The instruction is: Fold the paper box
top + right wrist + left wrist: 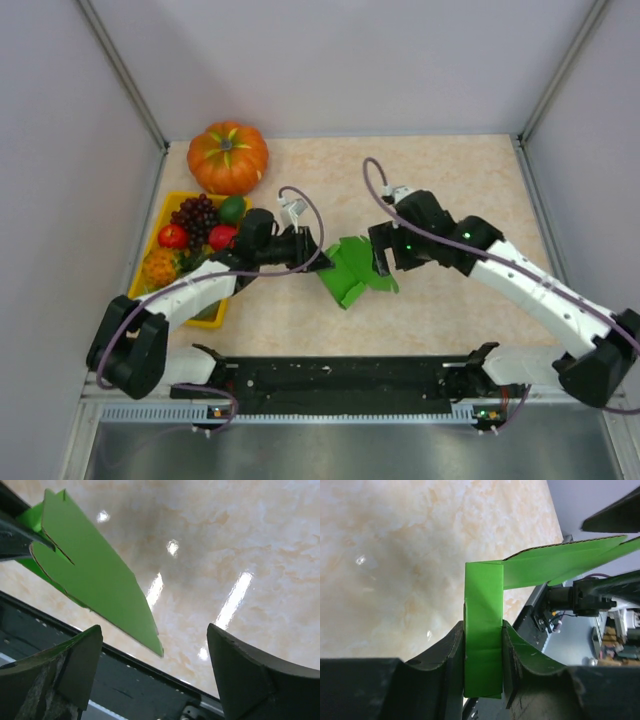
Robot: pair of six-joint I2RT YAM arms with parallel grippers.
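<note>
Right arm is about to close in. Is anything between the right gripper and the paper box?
Nothing visible. The right gripper is open, and a flap of the paper box reaches toward its gap with only bare table behind. The left gripper clamps another strip of the box, clear of that path.

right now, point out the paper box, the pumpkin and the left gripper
paper box point(355, 270): top view, middle of the green sheet
pumpkin point(228, 160): top view, orange body below the stem
left gripper point(482, 637): left wrist view, midway between its fingertips
</note>
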